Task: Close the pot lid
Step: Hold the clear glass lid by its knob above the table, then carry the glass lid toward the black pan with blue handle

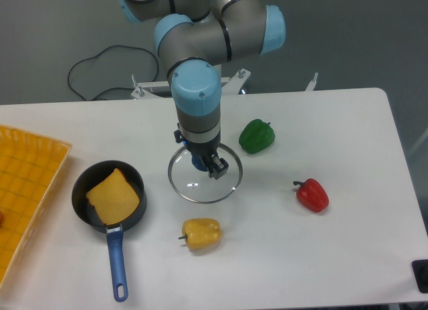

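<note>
The lid (200,188), a clear glass disc with a metal rim, is right under my gripper at the middle of the table, to the right of the pot. Its blue knob (198,164) shows just under the wrist. My gripper (206,165) is straight above the lid, down at the knob, with one black finger (218,168) showing right beside it. The other finger is hidden by the wrist, so I cannot tell whether the jaws are closed on the knob. The pot (83,190), a black pan with a long blue handle (117,270), stands at the left, uncovered, with a yellow slice (112,196) in it.
A green pepper (257,135) lies right of the lid, a red pepper (311,195) further right, and a yellow pepper (200,234) in front of the lid. A yellow tray (27,190) sits at the left edge. A black cable (100,63) lies behind the table.
</note>
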Robot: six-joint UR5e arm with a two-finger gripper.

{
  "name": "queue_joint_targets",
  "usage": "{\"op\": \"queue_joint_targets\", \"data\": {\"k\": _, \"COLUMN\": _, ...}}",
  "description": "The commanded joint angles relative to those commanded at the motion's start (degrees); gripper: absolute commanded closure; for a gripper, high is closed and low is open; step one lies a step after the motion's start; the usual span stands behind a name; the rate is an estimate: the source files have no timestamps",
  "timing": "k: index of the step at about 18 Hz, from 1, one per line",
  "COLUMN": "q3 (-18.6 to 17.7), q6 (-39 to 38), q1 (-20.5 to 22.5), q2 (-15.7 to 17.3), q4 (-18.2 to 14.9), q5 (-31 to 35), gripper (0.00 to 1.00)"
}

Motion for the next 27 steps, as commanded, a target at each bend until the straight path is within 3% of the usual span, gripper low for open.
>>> {"op": "queue_joint_targets", "data": {"k": 7, "q3": -0.62, "q6": -0.26, "q1": 0.17, "q2": 1.14, "q4": 0.0, "q5": -0.7, "gripper": 0.51}}
{"op": "queue_joint_targets", "data": {"k": 15, "q3": -0.35, "q6": -6.14, "q1": -2.11, "q2": 1.58, "q4": -0.35, "q5": -0.62, "gripper": 0.51}}
{"op": "queue_joint_targets", "data": {"k": 21, "q3": 0.26, "q6": -19.24, "q1": -8.87, "q2": 0.44, "q4": -0.61, "q5": -0.26, "gripper": 0.51}}
{"op": "queue_joint_targets", "data": {"k": 27, "q3": 0.88, "q6": -25.56, "q1": -14.32, "q2": 0.27, "q4": -4.57, "q5": 0.18, "gripper": 0.51}}
